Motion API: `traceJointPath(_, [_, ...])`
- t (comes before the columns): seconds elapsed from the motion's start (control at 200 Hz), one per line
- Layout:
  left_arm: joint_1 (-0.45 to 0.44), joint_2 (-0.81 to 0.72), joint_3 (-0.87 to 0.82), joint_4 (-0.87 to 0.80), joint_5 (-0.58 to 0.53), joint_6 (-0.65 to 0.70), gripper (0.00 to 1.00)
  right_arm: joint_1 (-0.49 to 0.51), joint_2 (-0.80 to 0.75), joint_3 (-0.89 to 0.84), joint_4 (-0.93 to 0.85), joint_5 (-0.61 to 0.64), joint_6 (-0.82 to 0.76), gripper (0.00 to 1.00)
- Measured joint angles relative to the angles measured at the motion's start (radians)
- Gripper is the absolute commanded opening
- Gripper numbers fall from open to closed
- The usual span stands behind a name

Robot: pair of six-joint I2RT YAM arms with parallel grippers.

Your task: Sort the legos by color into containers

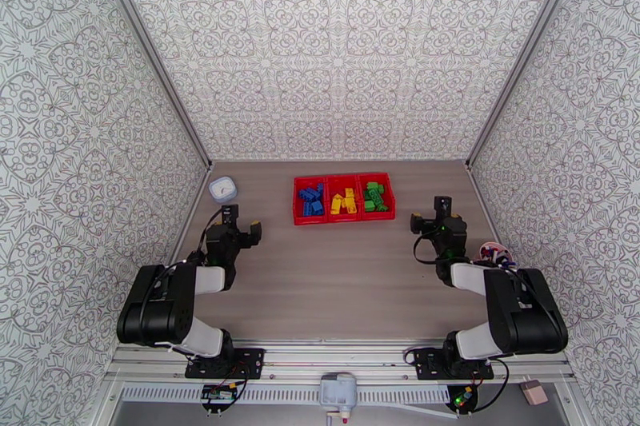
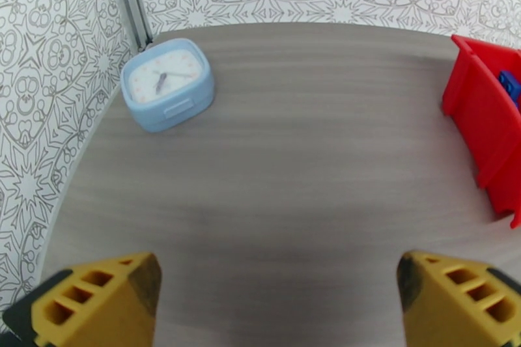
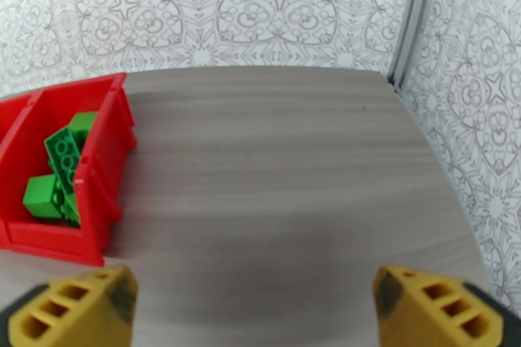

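Note:
The red tray (image 1: 342, 219) lies at the back middle of the table, its three containers side by side. Blue legos (image 1: 311, 200) lie in the left one, yellow legos (image 1: 344, 201) in the middle and green legos (image 1: 376, 197) in the right. My left gripper (image 1: 242, 222) hovers open and empty to the tray's left. From the left wrist, the gripper (image 2: 277, 290) faces bare table, the tray wall (image 2: 478, 120) and a blue lego (image 2: 510, 84) at right. My right gripper (image 1: 429, 213) stands open and empty right of the tray; in its own view the gripper (image 3: 254, 296) sees green legos (image 3: 58, 172) behind the tray wall (image 3: 104, 166).
A small pale-blue alarm clock (image 2: 168, 84) sits at the table's back left corner (image 1: 223, 189), beside the wall post. Patterned walls close in the left, back and right sides. A round container of small coloured things stands by the right arm.

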Motion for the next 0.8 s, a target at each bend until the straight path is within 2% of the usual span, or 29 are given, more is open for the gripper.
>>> traceJointPath(0.8, [-0.002, 0.0, 0.005, 0.0, -0.009, -0.016, 1.0, 0.0, 0.011, -0.012, 0.04, -0.017, 0.0, 1.0])
